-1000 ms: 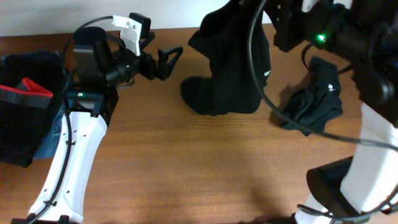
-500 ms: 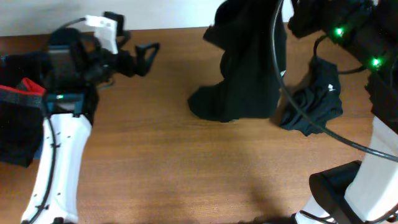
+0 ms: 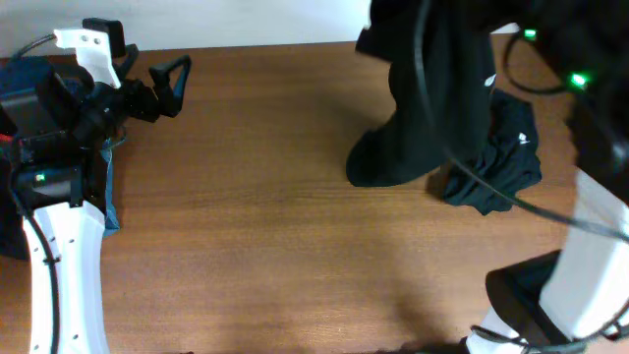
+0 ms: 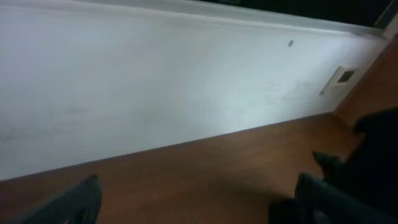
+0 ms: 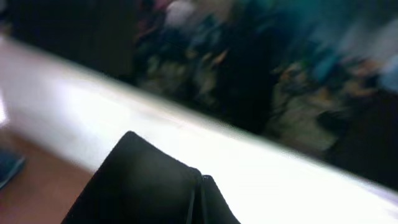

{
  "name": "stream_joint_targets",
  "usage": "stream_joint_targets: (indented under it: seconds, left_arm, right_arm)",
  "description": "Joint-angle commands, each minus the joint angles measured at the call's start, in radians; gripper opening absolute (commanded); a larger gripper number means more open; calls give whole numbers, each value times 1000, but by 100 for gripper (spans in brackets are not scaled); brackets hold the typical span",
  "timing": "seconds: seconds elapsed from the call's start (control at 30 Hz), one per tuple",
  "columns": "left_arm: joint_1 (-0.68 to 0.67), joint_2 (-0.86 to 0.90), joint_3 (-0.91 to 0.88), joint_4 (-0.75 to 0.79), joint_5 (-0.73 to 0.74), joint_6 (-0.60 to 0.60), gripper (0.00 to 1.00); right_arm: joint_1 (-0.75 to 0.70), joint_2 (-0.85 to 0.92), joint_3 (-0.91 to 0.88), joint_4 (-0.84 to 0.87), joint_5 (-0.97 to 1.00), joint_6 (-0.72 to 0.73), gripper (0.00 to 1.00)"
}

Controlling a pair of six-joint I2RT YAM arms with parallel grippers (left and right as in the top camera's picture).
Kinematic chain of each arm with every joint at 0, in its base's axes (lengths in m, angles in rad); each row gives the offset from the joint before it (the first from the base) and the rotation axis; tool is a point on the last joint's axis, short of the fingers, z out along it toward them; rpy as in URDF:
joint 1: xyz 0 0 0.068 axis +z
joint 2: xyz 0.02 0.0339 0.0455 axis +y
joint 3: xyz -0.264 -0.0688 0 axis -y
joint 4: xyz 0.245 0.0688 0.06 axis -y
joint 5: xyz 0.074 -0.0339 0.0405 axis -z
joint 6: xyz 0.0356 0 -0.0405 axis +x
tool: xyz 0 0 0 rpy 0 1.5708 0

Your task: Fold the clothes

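Shirt [image 3: 423, 108] swung right w/ R pincer [image 5: 198, 193] clamped on it; L pincer [image 3: 173, 87] pulled left, jaws apart.

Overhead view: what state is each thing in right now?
black shirt, lifted, hanging, bottom end clear of the table.
black piece, crumpled on the table beside it.
left tool, open, empty.
right tool, shut on the black shirt.
blue denim garment, heaped at left edge.
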State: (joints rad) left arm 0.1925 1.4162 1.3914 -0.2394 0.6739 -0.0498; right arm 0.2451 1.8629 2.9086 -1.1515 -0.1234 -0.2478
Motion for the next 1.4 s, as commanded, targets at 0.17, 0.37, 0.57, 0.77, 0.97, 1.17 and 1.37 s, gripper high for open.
stream_joint_targets:
  seconds: [0.17,0.37,0.57,0.77,0.97,1.17,1.37]
  left_arm:
    - [3,-16,16,-17,11,-11,99]
    - [3,-16,16,-31,11,-10,99]
    - [3,-16,16,-55,-19,-10,99]
    - [3,-16,16,-64,-27,-10,99]
    - [2,-8,16,-118,-26,-10,99]
    - [-14,75,16,-212,-26,-2,99]
    - [-103,227,16,-260,-61,67,99]
  right_arm:
    - [154,246,-217,35,-183,98,4]
    - [267,427,-237,148,-185,212,4]
    - [361,532,-237,228,-188,264,16]
    - [357,489,-221,193,-188,264,99]
    - [206,412,-193,9,-180,264,99]
    - [2,415,-194,-251,-180,264,99]
    - [-102,418,-254,-346,-179,251,99]
